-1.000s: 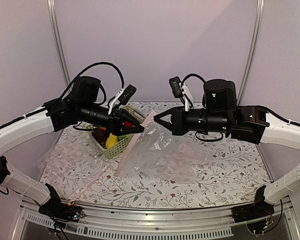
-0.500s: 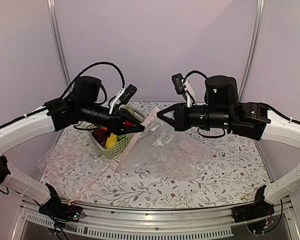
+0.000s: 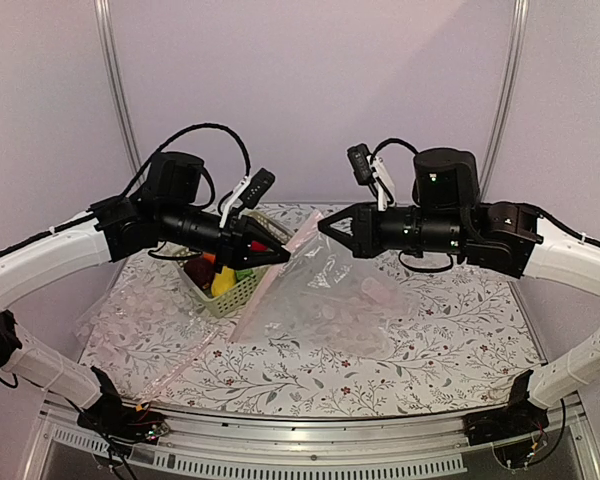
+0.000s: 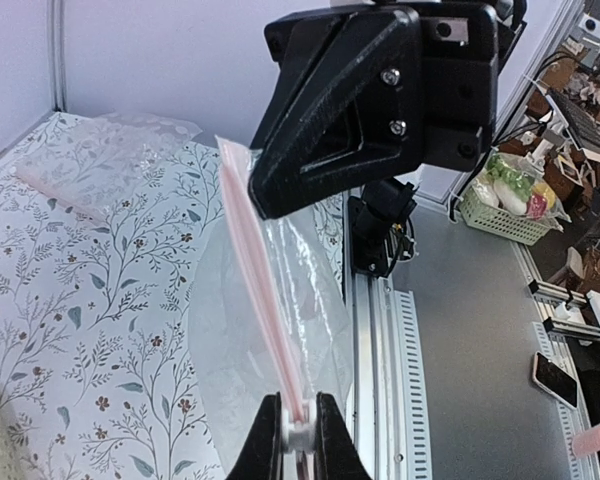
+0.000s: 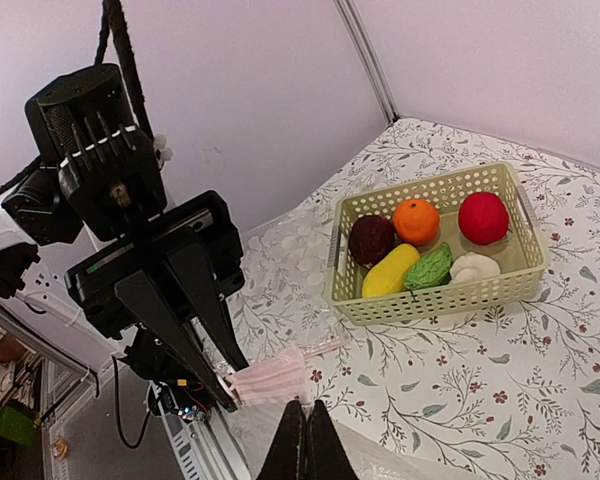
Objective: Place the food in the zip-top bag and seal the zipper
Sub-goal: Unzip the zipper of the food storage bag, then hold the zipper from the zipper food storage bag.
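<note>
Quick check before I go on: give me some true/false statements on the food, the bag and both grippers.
1. All six toy fruits and vegetables sit in the light green plastic lattice basket. True.
2. The large clear zip-top bag lies flat on the floral table. False: its mouth is held up between the grippers.
3. The right gripper is open. False: it is shut on the bag's pale pink zipper strip.
4. The left gripper pinches that strip at its small white slider. True.

From above, we find the left pincer [image 3: 283, 257] hiding much of the basket [image 3: 232, 296]; both wrist views crop the zip-top bag [image 4: 230, 340].
</note>
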